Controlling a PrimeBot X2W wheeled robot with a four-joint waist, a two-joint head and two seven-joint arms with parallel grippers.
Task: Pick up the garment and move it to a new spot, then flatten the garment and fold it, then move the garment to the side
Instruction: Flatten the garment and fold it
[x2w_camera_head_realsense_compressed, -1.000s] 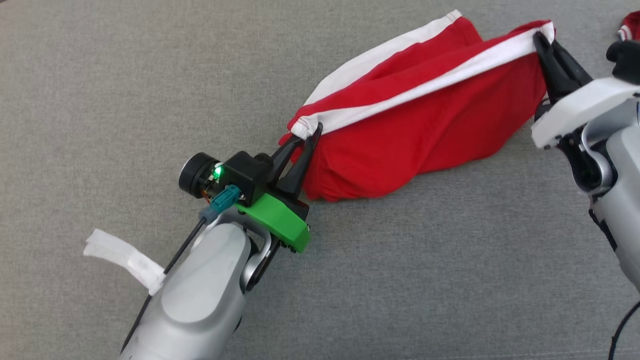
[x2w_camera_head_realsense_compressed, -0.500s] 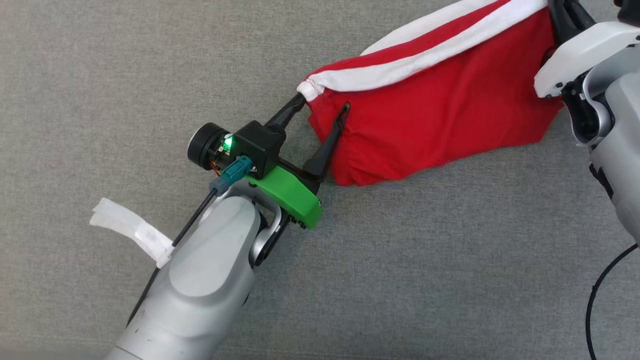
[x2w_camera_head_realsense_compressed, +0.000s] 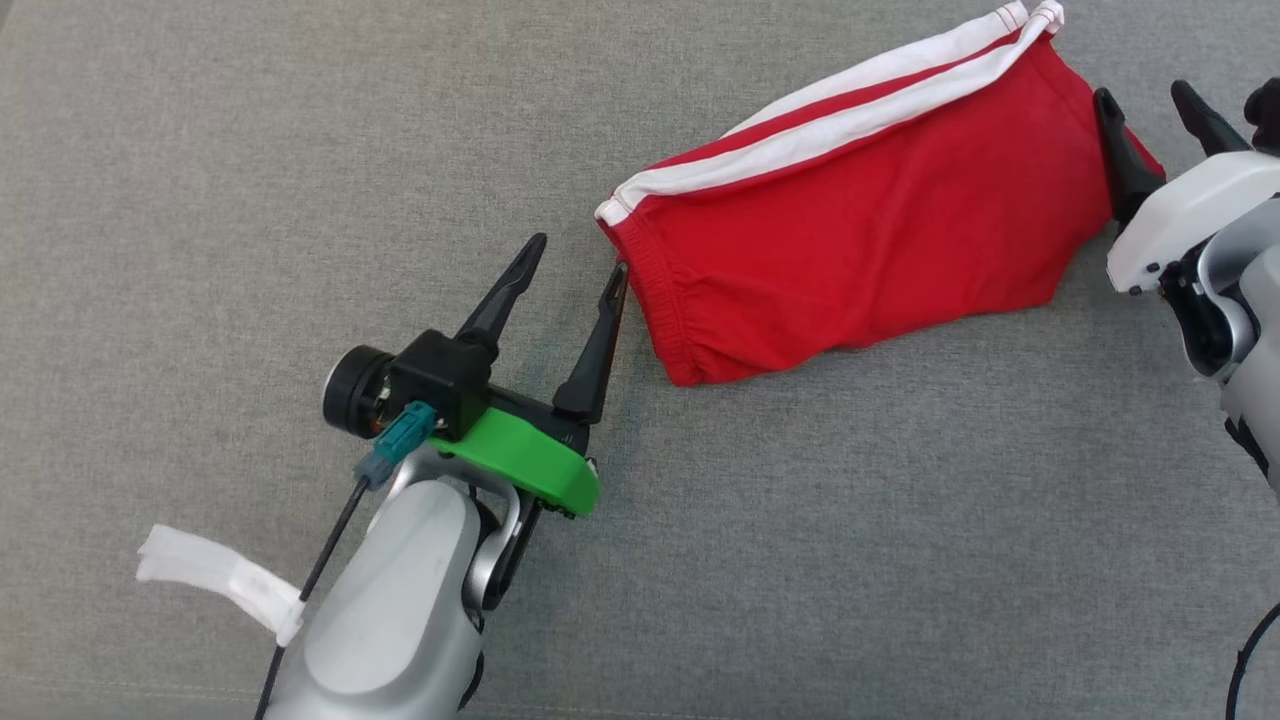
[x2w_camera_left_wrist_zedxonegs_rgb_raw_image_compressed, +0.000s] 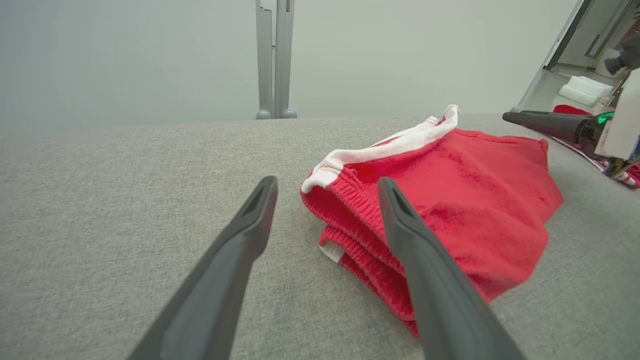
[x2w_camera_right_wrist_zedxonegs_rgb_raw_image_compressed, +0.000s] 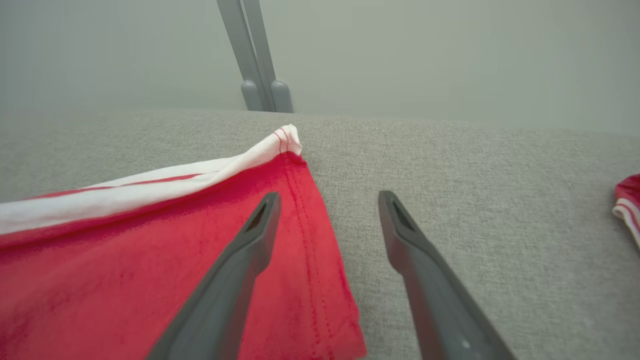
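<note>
The garment is a pair of red shorts with white side stripes, lying folded on the grey cloth surface. Its elastic waistband end faces my left gripper, which stands open just left of that end with nothing between its fingers. My right gripper is open too, at the garment's right hem, one finger over the red cloth and the other over bare surface. The garment lies free of both grippers.
Another red and white piece of cloth lies at the far right edge. A grey upright post stands behind the surface's far edge. White tape is wrapped on my left arm's cable.
Both grippers have opened and let go of the garment's corners. The garment has dropped flat onto the surface, and my left gripper has drawn back from its waistband end.
</note>
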